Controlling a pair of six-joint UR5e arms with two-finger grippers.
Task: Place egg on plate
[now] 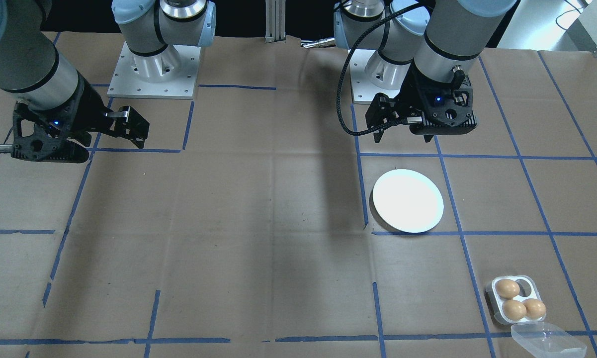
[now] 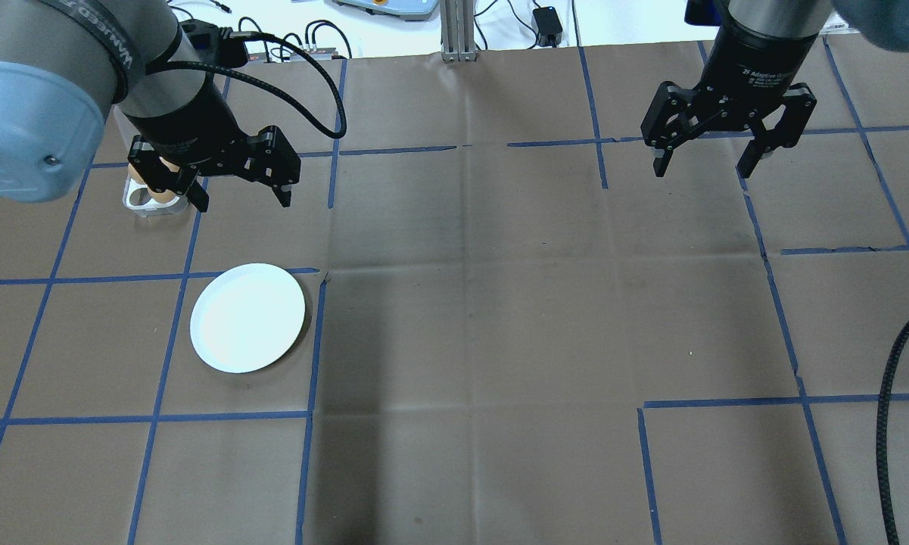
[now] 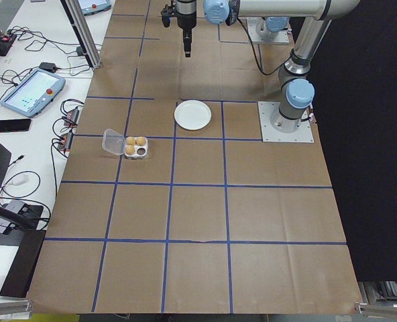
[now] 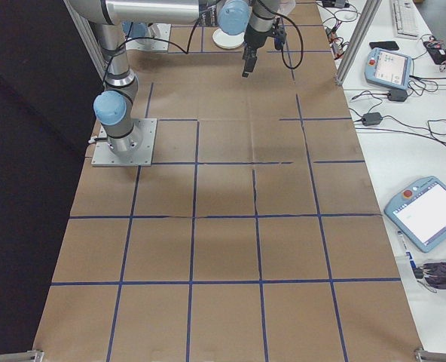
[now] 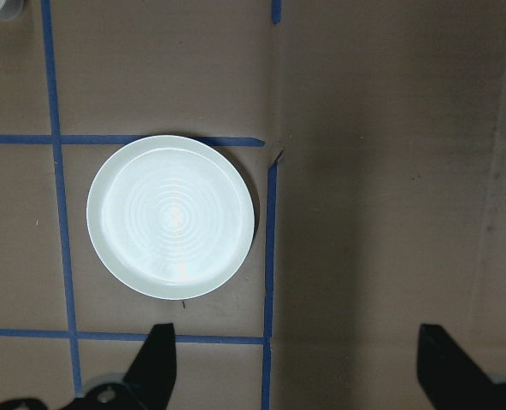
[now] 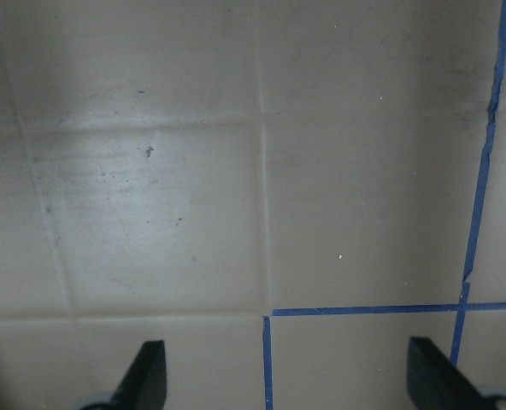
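Currently | plate (image 1: pixel 407 201) bare | egg tray (image 1: pixel 516 300): three eggs (image 1: pixel 507 288)

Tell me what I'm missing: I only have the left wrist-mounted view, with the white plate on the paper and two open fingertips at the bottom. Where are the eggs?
Observer: Three brown eggs sit in a small clear four-well egg tray; one well is empty.
Operator: Is the tray near the plate?
Observer: It stands apart from the plate, on the side away from the robot, with its clear lid open beside it.
Operator: Where is the left gripper relative to them?
Observer: The left gripper hangs above the table on the robot's side of the plate, open and empty.
Operator: And the other arm?
Observer: The right gripper hangs open over bare paper, far from plate and eggs.
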